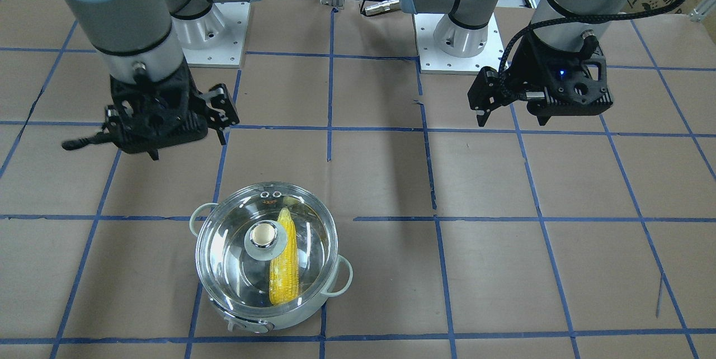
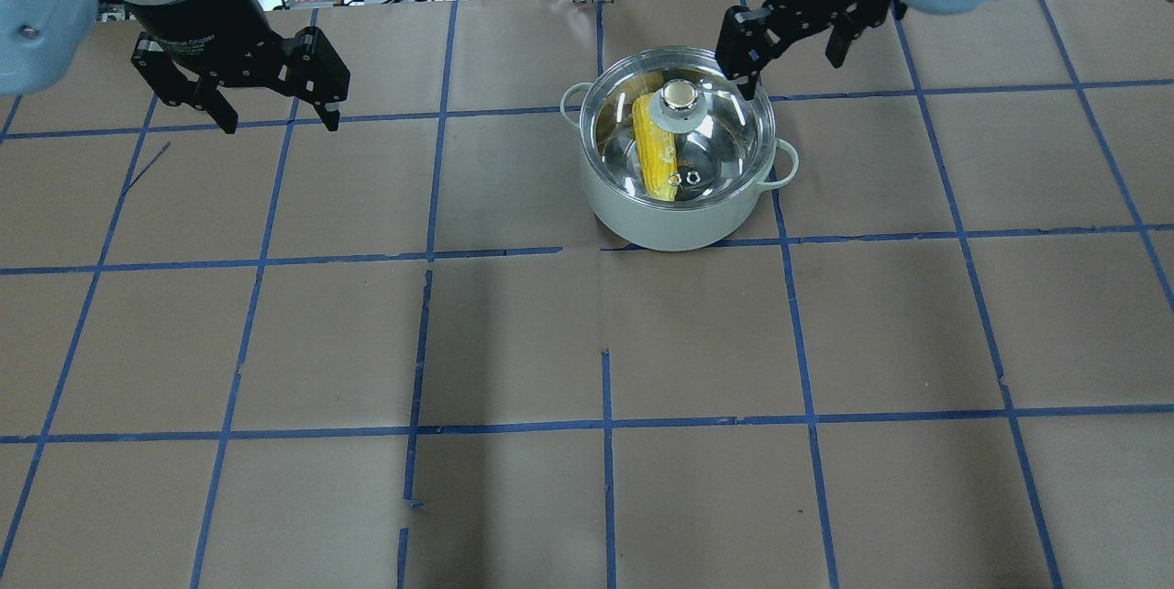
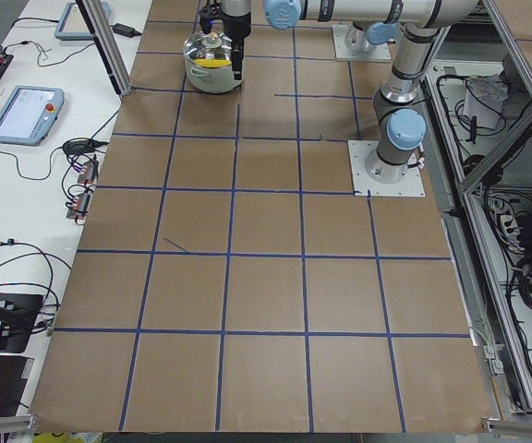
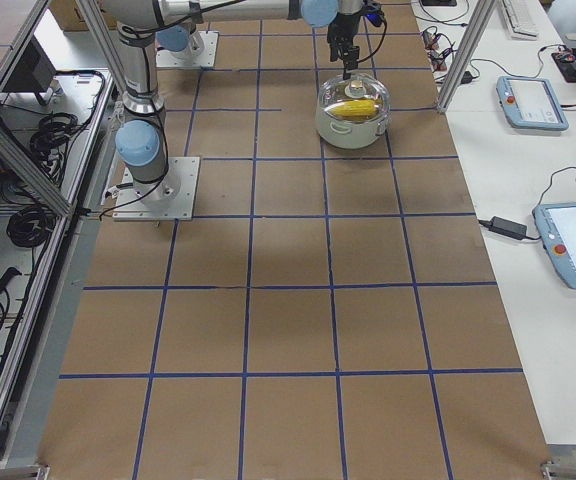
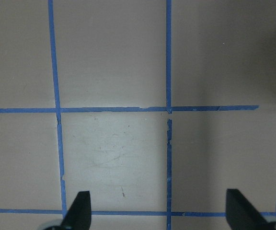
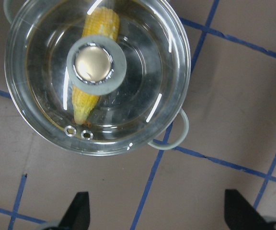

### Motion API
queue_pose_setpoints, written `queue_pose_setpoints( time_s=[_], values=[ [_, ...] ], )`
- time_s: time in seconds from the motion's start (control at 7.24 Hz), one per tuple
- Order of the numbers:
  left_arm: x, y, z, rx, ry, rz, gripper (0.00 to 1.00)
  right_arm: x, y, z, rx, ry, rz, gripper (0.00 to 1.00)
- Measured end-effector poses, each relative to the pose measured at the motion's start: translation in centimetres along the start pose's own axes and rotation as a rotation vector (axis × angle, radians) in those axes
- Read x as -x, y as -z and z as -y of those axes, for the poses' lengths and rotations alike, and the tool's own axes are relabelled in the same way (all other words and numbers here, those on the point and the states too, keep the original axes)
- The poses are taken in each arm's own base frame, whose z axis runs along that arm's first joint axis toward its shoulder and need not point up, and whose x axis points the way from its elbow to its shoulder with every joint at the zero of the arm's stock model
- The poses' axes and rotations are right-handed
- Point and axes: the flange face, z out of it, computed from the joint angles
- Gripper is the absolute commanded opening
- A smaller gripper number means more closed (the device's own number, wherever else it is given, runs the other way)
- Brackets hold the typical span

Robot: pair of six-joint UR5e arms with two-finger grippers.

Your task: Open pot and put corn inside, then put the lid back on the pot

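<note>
One pot (image 2: 670, 224) below the right pincer (image 6: 160, 214), glass lid (image 2: 726, 141) seated on it, corn (image 2: 653, 153) inside — left pincer (image 2: 280, 123) well apart, both pincers spread open, empty.

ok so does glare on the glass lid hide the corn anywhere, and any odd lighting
Right wrist view: white glare streaks on the lid, but the corn shows clearly through it. Front-facing view: milder reflections, corn equally plain. Left wrist view: a bright washed-out patch on the table.
</note>
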Motion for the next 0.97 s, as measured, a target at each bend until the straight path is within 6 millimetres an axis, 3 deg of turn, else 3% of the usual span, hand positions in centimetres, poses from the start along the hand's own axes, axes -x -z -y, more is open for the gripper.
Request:
queue_pose_setpoints(
  time_s=[0.14, 0.28, 0.97],
  values=[
    [-0.1, 0.1, -0.1, -0.001, 0.002, -0.002, 1.00, -1.3, 1.0, -3.4, -0.013, -0.032, 0.000, 1.00],
    [-0.1, 0.1, -0.1, -0.002, 0.002, -0.003, 1.00, -1.9, 1.2, -5.2, -0.019, -0.051, -0.001, 1.00],
    [-0.2, 0.5, -0.4, -0.001, 0.000, -0.004, 1.00, -2.1, -0.4, -3.7, -0.010, -0.069, 0.054, 1.00]
  ],
)
